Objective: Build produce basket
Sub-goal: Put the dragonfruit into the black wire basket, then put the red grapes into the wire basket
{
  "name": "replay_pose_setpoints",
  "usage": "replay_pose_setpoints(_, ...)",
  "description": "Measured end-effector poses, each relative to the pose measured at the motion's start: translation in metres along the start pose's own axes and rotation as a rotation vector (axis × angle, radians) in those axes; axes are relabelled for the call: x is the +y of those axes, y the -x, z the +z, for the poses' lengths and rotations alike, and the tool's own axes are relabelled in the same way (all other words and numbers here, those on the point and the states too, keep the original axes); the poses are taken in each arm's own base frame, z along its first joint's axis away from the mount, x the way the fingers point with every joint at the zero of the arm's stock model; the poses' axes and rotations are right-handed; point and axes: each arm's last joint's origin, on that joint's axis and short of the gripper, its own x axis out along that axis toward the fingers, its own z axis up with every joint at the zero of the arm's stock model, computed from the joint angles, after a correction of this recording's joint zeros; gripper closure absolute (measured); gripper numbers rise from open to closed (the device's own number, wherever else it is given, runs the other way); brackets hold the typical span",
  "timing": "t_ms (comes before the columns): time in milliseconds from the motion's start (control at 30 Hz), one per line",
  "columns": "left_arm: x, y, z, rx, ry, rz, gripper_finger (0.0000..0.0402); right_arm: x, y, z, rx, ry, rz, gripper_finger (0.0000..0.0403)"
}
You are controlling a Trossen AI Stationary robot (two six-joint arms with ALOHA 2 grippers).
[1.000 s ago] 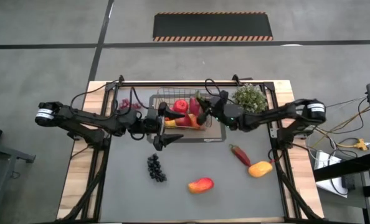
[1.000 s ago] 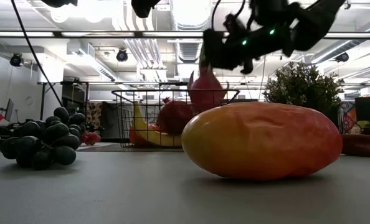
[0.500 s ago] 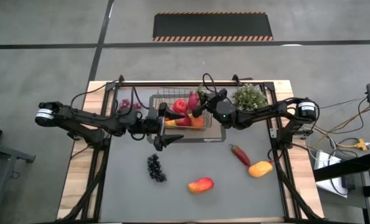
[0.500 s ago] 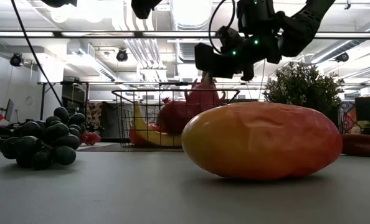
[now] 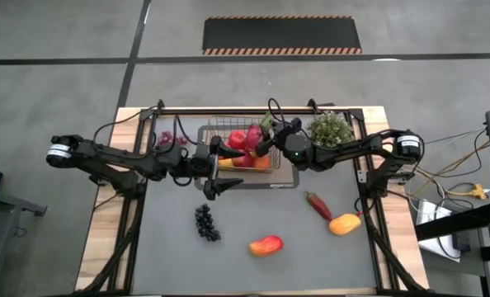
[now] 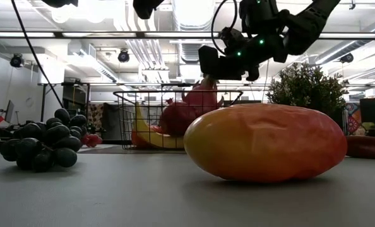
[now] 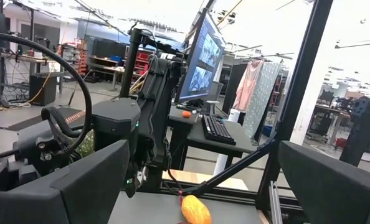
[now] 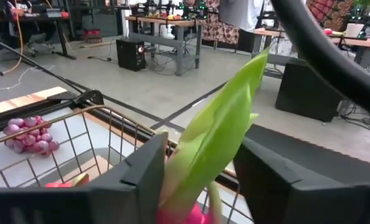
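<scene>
Now right tool (image 5: 271, 142) over the basket (image 5: 238, 153), fingers loosely either side of the dragon fruit (image 6: 203, 98) resting inside, grip uncertain, left tool (image 5: 213, 172) spread wide beside the basket, grapes (image 5: 206, 222) and mango (image 5: 266, 245) on the surface (image 5: 253, 210).

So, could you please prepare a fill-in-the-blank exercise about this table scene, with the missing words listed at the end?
1. The pink dragon fruit with green leaf tips is between the right gripper fingers, over the dark wire-mesh ____.
2. The bunch of dark purple grapes lies on the grey ____, outside the basket.
3. The left gripper has its fingers ____ and holds nothing.
4. The long fruit inside the basket, seen in the low view, is a yellow ____.

Missing words: basket; table; open; banana
</scene>
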Motion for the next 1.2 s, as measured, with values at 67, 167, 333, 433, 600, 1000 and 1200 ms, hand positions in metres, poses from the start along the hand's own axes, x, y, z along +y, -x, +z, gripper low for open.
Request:
replay_pose_setpoints(67,0.000,0.000,0.000,0.000,0.000,0.000,0.0009,-0.002,0.002,0.003,0.011,0.008,0.000,0.0209)
replay_pose_setpoints(167,0.000,0.000,-0.001,0.008,-0.001,0.004,0.0009,-0.005,0.006,0.008,0.033,0.018,-0.002,0.0178)
replay_pose_setpoints(333,0.002,0.001,-0.001,0.016,-0.003,0.056,0.0009,-0.011,0.018,0.022,0.046,0.031,0.006,0.0143)
replay_pose_setpoints(433,0.002,0.003,0.000,0.032,-0.005,0.067,0.0009,-0.014,0.028,0.033,0.048,0.035,0.021,0.0131)
replay_pose_setpoints(600,0.003,0.004,-0.001,0.040,-0.003,0.096,0.0009,-0.018,0.045,0.049,0.035,0.052,0.050,0.0124)
replay_pose_setpoints(1000,0.021,0.016,-0.013,0.240,0.027,0.473,0.0009,-0.019,0.101,0.079,0.004,0.170,0.200,0.0150)
replay_pose_setpoints(1200,0.053,0.044,-0.011,0.486,0.030,0.801,0.0009,-0.014,0.130,0.085,-0.004,0.203,0.302,0.0164)
